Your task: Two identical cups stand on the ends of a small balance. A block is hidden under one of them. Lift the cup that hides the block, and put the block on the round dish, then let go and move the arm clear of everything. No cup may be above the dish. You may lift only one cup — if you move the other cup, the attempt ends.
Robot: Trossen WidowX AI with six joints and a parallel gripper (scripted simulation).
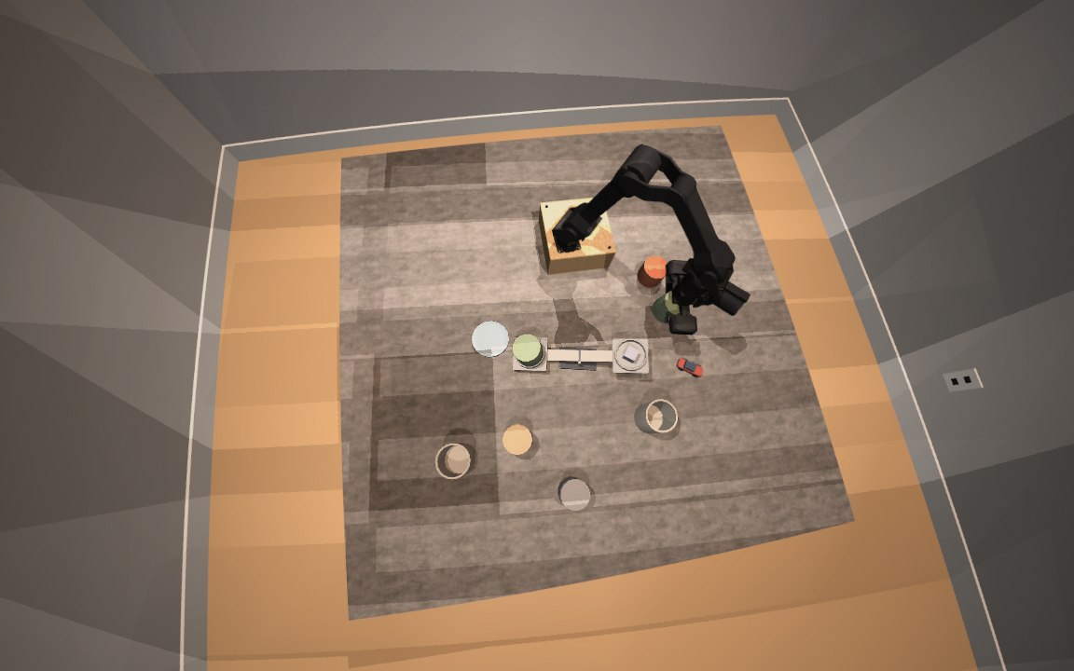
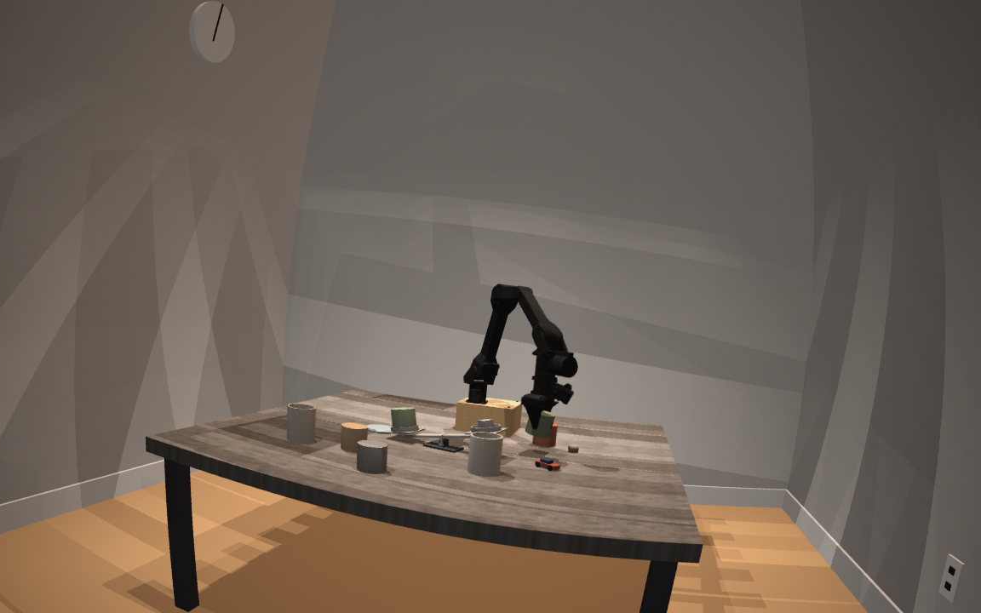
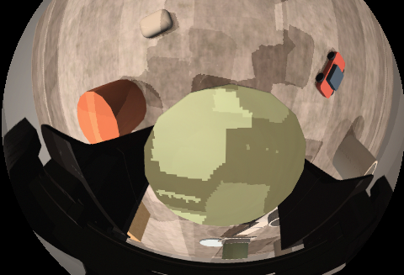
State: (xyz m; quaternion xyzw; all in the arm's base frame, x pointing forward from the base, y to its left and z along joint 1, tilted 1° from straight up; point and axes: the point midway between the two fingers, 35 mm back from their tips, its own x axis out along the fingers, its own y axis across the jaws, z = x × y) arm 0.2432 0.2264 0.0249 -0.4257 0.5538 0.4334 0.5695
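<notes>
My gripper [image 1: 674, 298] [image 2: 538, 419] [image 3: 223, 138] is shut on a green cup [image 1: 662, 309] [image 2: 542, 425] [image 3: 223, 153], held slightly tilted above the table, right of the balance and beside the red-orange cylinder. The other green cup [image 1: 527, 349] [image 2: 403, 417] [image 3: 236, 251] stands upside down on the balance's left pan. A small pale grey block [image 1: 630, 353] [image 2: 484, 423] lies uncovered on the right pan [image 1: 618, 367]. The balance's beam [image 1: 595, 356] runs between the pans. The pale round dish [image 1: 489, 338] [image 2: 378, 429] [image 3: 210, 242] is left of the balance, with nothing on it.
Near the held cup are the red-orange cylinder [image 1: 654, 268] [image 2: 545, 439] [image 3: 98, 115], a toy car [image 1: 689, 367] [image 2: 547, 463] [image 3: 332, 75] and a pebble [image 2: 572, 449] [image 3: 156, 23]. Two open grey containers [image 2: 484, 455] [image 2: 301, 424], a tan cylinder [image 1: 516, 439] and a grey cylinder [image 1: 574, 494] stand in front.
</notes>
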